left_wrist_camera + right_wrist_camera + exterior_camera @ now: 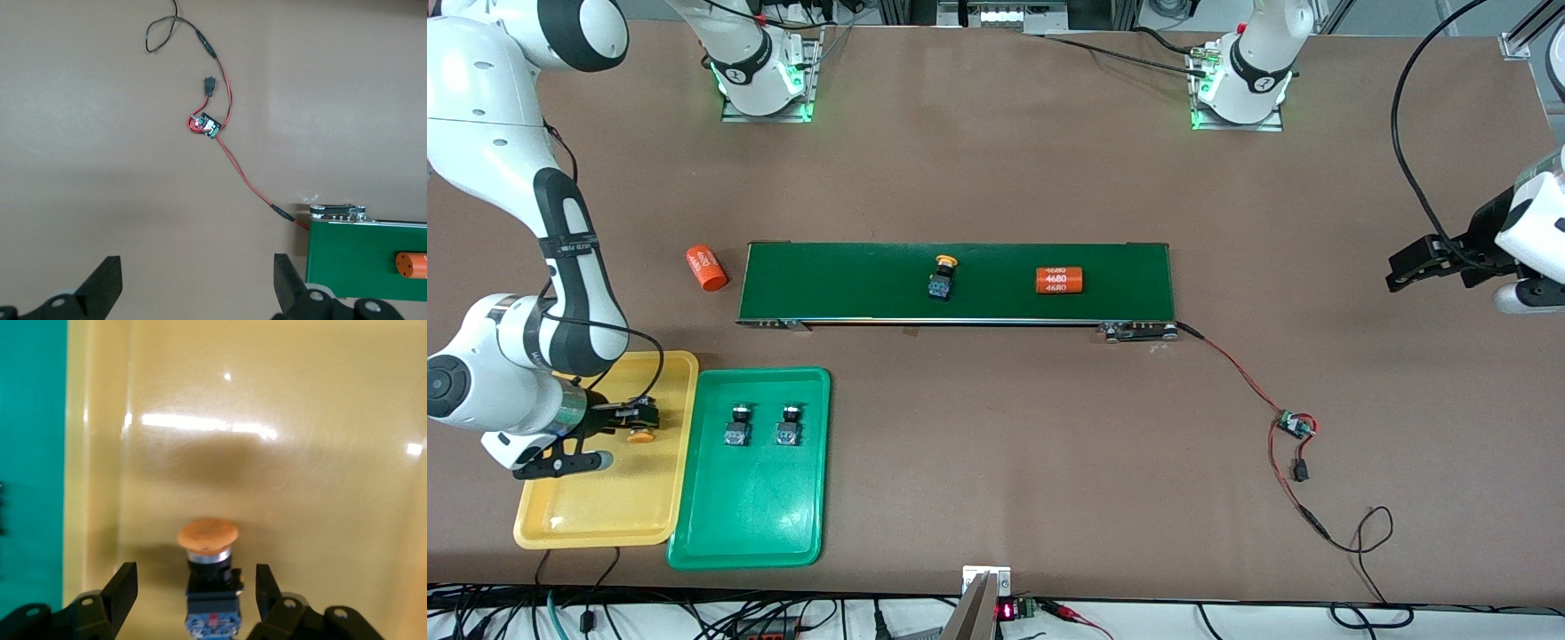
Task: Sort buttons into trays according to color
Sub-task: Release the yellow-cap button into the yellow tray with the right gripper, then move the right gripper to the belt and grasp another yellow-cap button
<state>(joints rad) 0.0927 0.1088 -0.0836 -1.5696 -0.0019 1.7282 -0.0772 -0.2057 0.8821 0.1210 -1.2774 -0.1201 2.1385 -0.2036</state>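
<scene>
My right gripper [637,423] [197,581] is low in the yellow tray [605,507] [300,420]. It stands open, with a gap on each side of a yellow-orange button [640,435] [207,537] that rests on the tray floor between its fingers. Two buttons [737,428] [788,426] lie side by side in the green tray [747,524] [33,453]. Another yellow-capped button [942,277] lies on the dark green conveyor belt [854,284]. My left gripper [1394,274] [197,267] waits open and holds nothing, over bare table at the left arm's end.
An orange cylinder [1059,280] [412,265] lies on the belt, and another orange cylinder [706,268] lies on the table off the belt's end toward the right arm. A red and black wire runs from the belt to a small circuit board [1294,425] [209,125].
</scene>
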